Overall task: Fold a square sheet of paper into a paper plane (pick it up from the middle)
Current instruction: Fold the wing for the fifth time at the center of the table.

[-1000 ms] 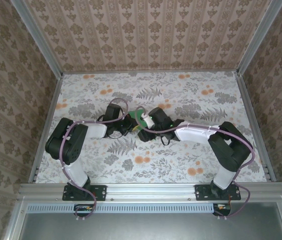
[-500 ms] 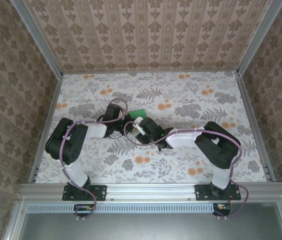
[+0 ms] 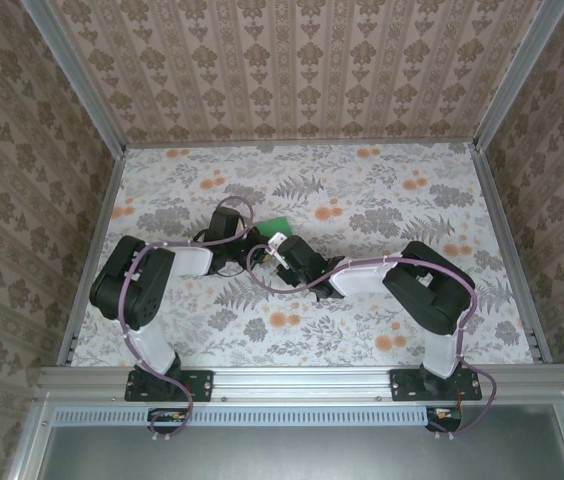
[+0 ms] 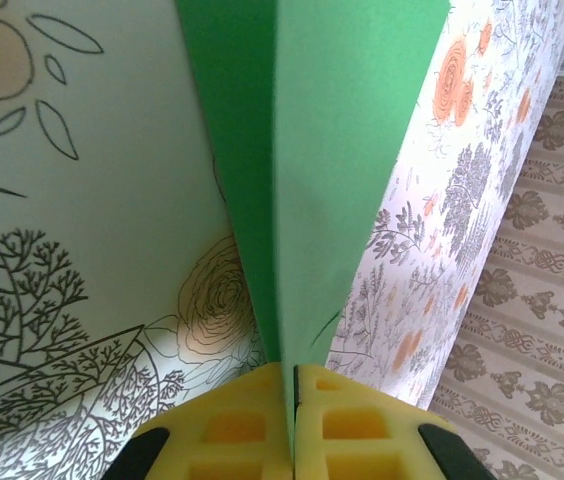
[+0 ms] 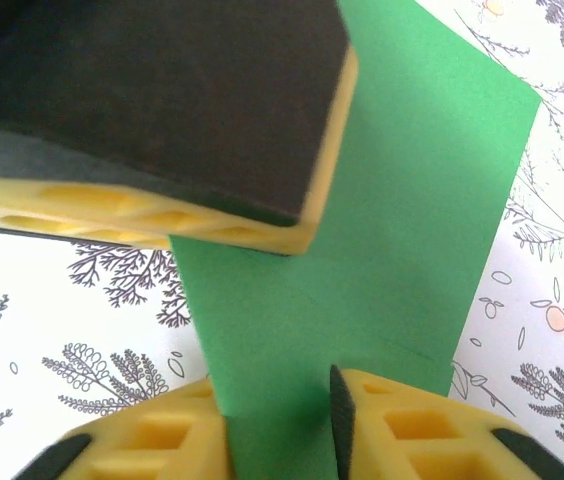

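Note:
The square sheet of paper is bright green and folded along a sharp centre crease. It stands on edge over the floral table. My left gripper is shut on its near end, the yellow pads pressed together with the paper between them. From above, the paper peeks out beyond both wrists at mid-table. My right gripper is open, its two yellow pads apart on either side of the green sheet. One of the left gripper's fingers crosses the upper part of the right wrist view. The left gripper and the right gripper nearly meet.
The floral tablecloth spreads around both arms, bounded by aluminium rails at the front and patterned walls on three sides. Purple cables loop over the wrists.
The right arm has shifted left and its elbow has drawn in. Its jaws have narrowed around the green paper. The left gripper has kept its hold.

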You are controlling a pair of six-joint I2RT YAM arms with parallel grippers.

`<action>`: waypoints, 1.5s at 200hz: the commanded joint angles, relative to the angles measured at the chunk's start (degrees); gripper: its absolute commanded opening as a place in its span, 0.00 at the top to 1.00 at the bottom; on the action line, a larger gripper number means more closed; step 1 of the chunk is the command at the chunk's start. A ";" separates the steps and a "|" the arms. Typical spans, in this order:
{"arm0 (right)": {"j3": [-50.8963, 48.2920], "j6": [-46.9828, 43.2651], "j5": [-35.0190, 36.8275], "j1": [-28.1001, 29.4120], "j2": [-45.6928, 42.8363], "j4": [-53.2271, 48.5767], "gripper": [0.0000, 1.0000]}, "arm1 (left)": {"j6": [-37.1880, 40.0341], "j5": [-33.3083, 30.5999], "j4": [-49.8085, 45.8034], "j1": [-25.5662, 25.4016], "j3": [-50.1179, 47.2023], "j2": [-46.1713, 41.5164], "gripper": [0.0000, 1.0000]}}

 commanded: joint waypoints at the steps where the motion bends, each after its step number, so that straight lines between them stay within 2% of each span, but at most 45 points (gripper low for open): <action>1: -0.78 -0.86 1.17 0.30 0.12 0.39 0.77 | -0.93 0.82 -0.72 0.37 -0.69 -2.55 0.90; 17: -0.76 -0.73 0.33 0.28 -0.06 0.02 0.84 | -0.86 0.70 -1.01 2.33 -1.01 -3.22 0.86; 56: -0.30 0.47 -4.12 0.02 -1.48 -1.89 0.94 | 1.54 0.11 -4.90 5.25 -1.84 -6.60 0.67; 94: 0.48 5.00 -12.96 -2.39 -3.11 -5.25 0.97 | 5.21 -2.40 -11.13 8.27 -3.15 -11.82 0.56; 123: 1.56 8.91 -20.68 -5.06 -3.70 -8.10 0.97 | 7.10 -4.03 -12.37 9.23 -5.47 -15.87 0.51; 179: 4.10 17.94 -36.15 -9.54 -2.57 -10.38 0.99 | 8.74 -2.92 -5.47 7.66 -11.53 -20.83 0.51; 223: 7.15 24.50 -47.82 -12.41 -0.58 -11.43 0.99 | 10.50 -2.50 -2.69 4.04 -11.82 -20.39 0.56; 300: 11.21 31.87 -58.67 -14.67 5.56 -10.82 0.99 | 10.23 -2.13 1.71 1.94 -9.94 -14.17 0.65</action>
